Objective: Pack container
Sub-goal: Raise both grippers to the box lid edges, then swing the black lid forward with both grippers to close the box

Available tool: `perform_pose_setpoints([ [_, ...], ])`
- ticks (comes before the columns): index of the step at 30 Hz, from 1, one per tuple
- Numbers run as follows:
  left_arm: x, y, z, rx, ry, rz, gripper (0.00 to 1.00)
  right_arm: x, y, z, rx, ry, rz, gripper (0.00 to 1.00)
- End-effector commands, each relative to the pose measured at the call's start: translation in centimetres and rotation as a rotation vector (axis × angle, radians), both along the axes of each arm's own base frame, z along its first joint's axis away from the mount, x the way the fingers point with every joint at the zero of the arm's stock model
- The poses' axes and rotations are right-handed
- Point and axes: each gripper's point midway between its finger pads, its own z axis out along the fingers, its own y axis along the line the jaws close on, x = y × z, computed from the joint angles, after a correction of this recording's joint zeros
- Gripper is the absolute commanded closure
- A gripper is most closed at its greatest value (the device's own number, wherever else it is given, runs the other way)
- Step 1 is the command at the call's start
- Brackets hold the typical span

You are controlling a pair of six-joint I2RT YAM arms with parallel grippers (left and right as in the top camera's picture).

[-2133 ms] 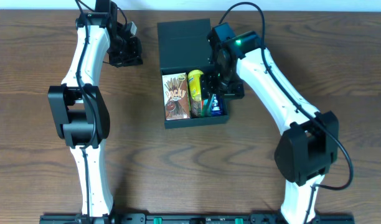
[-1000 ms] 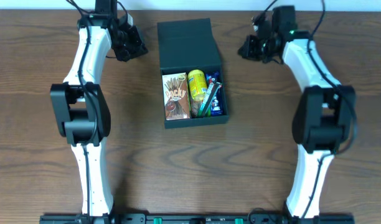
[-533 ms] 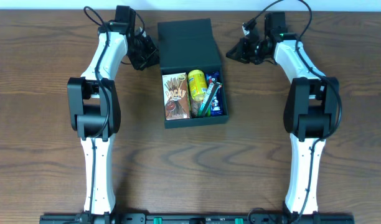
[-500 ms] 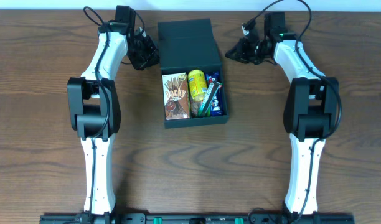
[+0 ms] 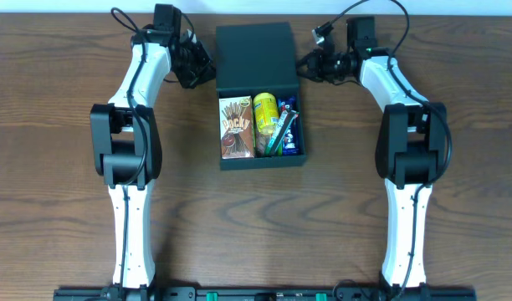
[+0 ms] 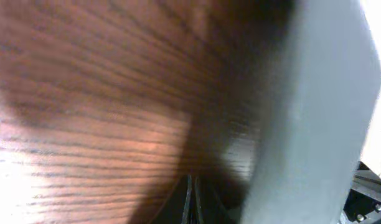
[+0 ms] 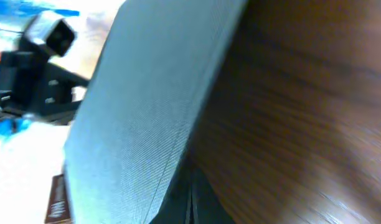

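The container (image 5: 264, 161), a dark teal-black box, lies mid-table with its flap lid (image 5: 256, 54) folded back open. Inside are a Pocky box (image 5: 237, 128), a yellow packet (image 5: 265, 111) and blue packets (image 5: 291, 134). My left gripper (image 5: 206, 73) is shut, its tip at the lid's left edge. The left wrist view shows the closed fingertips (image 6: 192, 202) low over the wood beside the lid (image 6: 315, 112). My right gripper (image 5: 304, 67) is shut at the lid's right edge. In its wrist view the tip (image 7: 192, 199) lies along the lid's side (image 7: 153, 106). Neither holds anything.
The brown wooden table (image 5: 64, 167) has its far edge just behind both wrists. Both arms reach up the table's sides, with cables looping above the wrists.
Both shut grippers have closed in on the lid's two side edges, the right one moving left. The lid has straightened and shifted slightly.
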Motion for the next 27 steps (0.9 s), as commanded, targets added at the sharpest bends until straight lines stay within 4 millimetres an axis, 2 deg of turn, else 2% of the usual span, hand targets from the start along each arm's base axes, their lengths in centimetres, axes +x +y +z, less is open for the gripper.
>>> perform_pose_setpoints([
  [1,-0.2,-1.8,0.7,-0.066,-0.027,-0.065,0.94,-1.2,1.8,2.8,0.173,-0.052,0.133,0.99],
  [5,-0.2,-2.0,1.3,-0.088,-0.061,-0.11,0.94,-1.1,0.8,5.2,0.274,-0.136,0.191,0.99],
  [8,0.2,-2.1,2.4,-0.101,-0.1,-0.136,0.94,-0.5,0.0,6.3,0.287,-0.153,0.181,0.99],
  [17,2.0,-2.4,8.9,-0.064,-0.301,-0.234,0.94,0.4,-0.1,11.9,0.297,-0.262,0.203,0.99],
  [24,1.0,-2.3,12.7,-0.015,-0.388,-0.346,0.94,-0.2,0.1,15.6,0.292,-0.32,0.216,0.99],
  [27,0.2,-2.2,13.6,0.002,-0.403,-0.392,0.94,-0.8,0.1,16.7,0.284,-0.33,0.221,0.99],
])
